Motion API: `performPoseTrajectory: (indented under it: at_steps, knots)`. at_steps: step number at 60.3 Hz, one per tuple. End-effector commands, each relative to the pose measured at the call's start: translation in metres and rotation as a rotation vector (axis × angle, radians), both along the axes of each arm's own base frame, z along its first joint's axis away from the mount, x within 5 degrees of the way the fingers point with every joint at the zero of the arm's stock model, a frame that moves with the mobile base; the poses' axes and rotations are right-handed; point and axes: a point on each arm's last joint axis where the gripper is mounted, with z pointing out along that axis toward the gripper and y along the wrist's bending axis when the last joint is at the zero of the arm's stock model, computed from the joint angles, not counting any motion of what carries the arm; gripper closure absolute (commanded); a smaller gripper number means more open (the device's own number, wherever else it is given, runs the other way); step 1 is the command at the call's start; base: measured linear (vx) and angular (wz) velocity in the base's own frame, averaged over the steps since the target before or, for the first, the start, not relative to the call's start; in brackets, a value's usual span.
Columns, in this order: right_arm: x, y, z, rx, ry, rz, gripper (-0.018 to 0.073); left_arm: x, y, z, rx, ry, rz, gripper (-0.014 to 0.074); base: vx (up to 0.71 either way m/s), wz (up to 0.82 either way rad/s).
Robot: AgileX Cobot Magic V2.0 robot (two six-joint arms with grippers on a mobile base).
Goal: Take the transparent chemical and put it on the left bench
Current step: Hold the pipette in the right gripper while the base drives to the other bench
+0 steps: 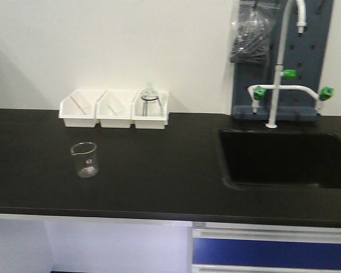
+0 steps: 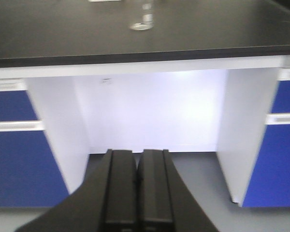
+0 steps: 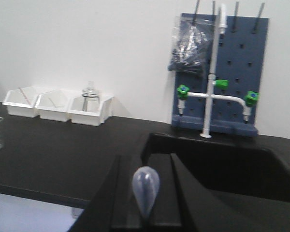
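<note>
In the right wrist view the transparent chemical [image 3: 146, 189], a clear dropper pipette, shows only its squeeze bulb, standing up between the fingers of my right gripper [image 3: 146, 162]. That gripper is shut on it and hangs over the front edge of the left bench [image 1: 159, 170], a matte black top with three white bins [image 1: 113, 109] along the white wall. My left gripper [image 2: 137, 153] is shut and empty. It is higher than the bench top and points about level toward the bench, with the white knee space under it. Neither gripper shows in the front view.
A small glass beaker [image 1: 85, 160] stands on the bench in front of the bins. A black sink [image 1: 284, 159] with a white tap [image 1: 275, 85] and a grey pegboard [image 1: 312, 51] fills the right side. Blue drawers [image 2: 14, 164] flank the knee space.
</note>
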Motion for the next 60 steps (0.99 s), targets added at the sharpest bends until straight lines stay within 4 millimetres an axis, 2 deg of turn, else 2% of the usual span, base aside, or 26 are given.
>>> performPoseTrajectory:
  at_steps: [1, 27, 60]
  knots:
    - [-0.0005, 0.0027, 0.0141, 0.006, -0.078, 0.033, 0.0562, -0.0015, 0.0002, 0.0027, -0.014, -0.081, -0.001, 0.06, 0.21, 0.68]
    - [-0.0005, 0.0026, 0.0139, 0.006, -0.076, 0.032, 0.0562, -0.0015, 0.0002, 0.0027, -0.014, -0.081, -0.001, 0.06, 0.22, 0.5]
    - [-0.0005, 0.0026, 0.0139, 0.006, -0.076, 0.032, 0.0562, -0.0015, 0.0002, 0.0027, -0.014, -0.081, -0.001, 0.06, 0.29, 0.19]
